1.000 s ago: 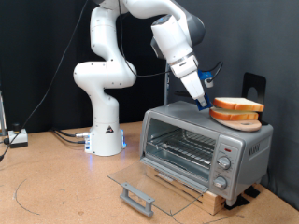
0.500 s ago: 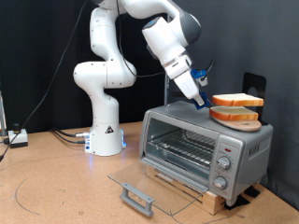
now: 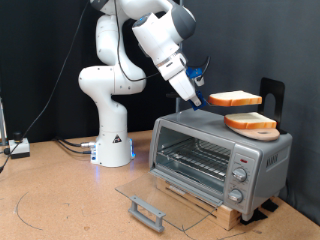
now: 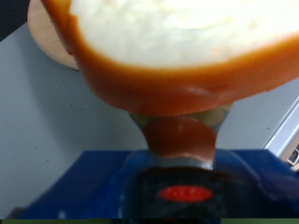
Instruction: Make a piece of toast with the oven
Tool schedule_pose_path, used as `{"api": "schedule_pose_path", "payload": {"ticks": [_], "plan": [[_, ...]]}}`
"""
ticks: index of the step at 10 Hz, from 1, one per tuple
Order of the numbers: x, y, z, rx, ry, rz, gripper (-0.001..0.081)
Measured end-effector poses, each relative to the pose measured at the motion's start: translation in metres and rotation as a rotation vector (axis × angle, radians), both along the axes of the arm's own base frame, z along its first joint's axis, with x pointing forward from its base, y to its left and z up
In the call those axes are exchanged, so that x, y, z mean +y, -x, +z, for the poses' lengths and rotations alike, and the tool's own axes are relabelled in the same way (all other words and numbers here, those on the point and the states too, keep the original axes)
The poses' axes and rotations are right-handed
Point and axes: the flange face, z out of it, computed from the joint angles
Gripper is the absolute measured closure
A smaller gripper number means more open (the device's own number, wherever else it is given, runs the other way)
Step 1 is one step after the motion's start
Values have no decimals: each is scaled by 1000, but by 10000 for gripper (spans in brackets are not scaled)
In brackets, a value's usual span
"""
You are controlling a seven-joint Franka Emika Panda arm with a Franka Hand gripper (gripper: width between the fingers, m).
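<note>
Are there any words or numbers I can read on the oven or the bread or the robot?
None can be read.
The oven has small marks around the knobs on its panel at the exterior view's right, too small and blurred to read.
The piece of toast, resting on a spatula held in the gripper above the oven, shows no writing.
The robot arm shows no legible label.

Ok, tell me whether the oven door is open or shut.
Open: the oven has its glass door dropped flat in front, wire rack exposed.
</note>
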Motion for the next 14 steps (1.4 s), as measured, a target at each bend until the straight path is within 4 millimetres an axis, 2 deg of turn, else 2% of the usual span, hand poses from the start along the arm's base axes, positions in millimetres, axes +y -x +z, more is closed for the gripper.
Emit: {"api": "schedule_pose_path", "payload": {"ticks": [2,9,14], "plan": [[-13,-1,-1,-2,-22,7,384],[-128,-4,7,-15,6,-140,384],[-204,6,8,4,-36,-118,384]]}}
